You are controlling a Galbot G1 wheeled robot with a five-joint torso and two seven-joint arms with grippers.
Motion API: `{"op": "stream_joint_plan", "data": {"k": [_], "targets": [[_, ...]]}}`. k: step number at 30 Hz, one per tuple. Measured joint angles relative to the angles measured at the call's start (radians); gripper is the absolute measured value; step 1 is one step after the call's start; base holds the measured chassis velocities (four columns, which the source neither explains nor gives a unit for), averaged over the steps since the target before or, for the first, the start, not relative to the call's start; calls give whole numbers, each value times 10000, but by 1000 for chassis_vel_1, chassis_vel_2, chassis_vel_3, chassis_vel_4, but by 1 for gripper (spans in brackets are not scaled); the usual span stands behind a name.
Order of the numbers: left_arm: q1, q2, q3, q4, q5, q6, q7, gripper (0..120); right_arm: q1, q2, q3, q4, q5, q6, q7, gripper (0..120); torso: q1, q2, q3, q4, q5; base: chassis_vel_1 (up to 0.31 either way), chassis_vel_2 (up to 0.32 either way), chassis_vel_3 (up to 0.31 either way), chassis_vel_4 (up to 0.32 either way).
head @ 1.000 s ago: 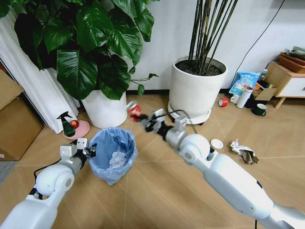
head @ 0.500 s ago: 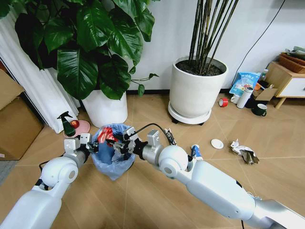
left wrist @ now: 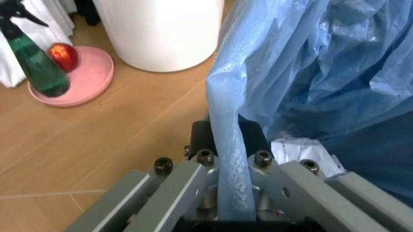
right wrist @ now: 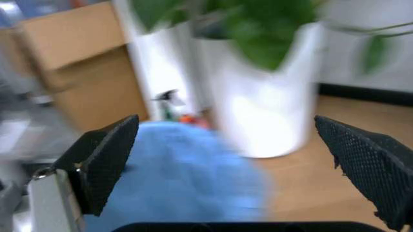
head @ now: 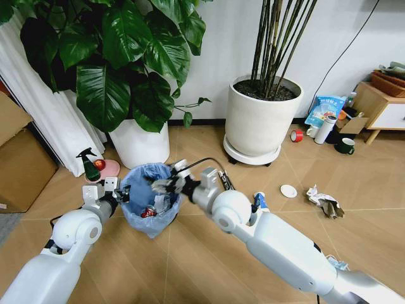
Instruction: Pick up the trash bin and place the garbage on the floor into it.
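left hand (head: 118,194) grips upright trash bin (head: 150,199), mouth upward.

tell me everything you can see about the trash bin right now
The trash bin is small and round, lined with a crinkled light blue plastic bag. It stands upright on the floor before a white plant pot. The left gripper is shut on its rim; the open right gripper hangs above it. Inside lie crumpled paper and a red can.

Both arms glossy white shells with ball-shaped joints and grey metal wrist sections, a thin black cable looping over the right wrist; left gripper (left wrist: 226,159) of grey metal bars with black hex screws, right gripper (right wrist: 235,164) with black textured mesh-pattern pads.
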Motion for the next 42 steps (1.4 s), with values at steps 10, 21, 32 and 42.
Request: {"op": "stream_joint_plan", "data": {"k": [10, 21, 32, 42], "targets": [[950, -221, -448, -589, 476, -205, 193, 0, -3007, -715, 3710, 116, -1972, 508, -477, 100, 0, 0, -1, -2, 2, 0, 0, 0, 0], [1599, -532, -670, -1223, 1429, -477, 253, 0, -5222, 186, 6277, 470, -3281, 1233, -726, 100, -1, 0, -1, -1, 5, 0, 0, 0, 0], [1867, -747, -632, -1541, 1830, -529, 257, 0, -6427, 315, 7000, 1147, -3386, 1405, -764, 100, -1, 1, -1, -1, -2, 0, 0, 0, 0], [1913, -668, -687, -1554, 1806, -568, 330, 0, -6094, 430, 6740, 940, -3388, 1364, -764, 100, -1, 0, -1, 0, 0, 0, 0, 0, 0]]}}
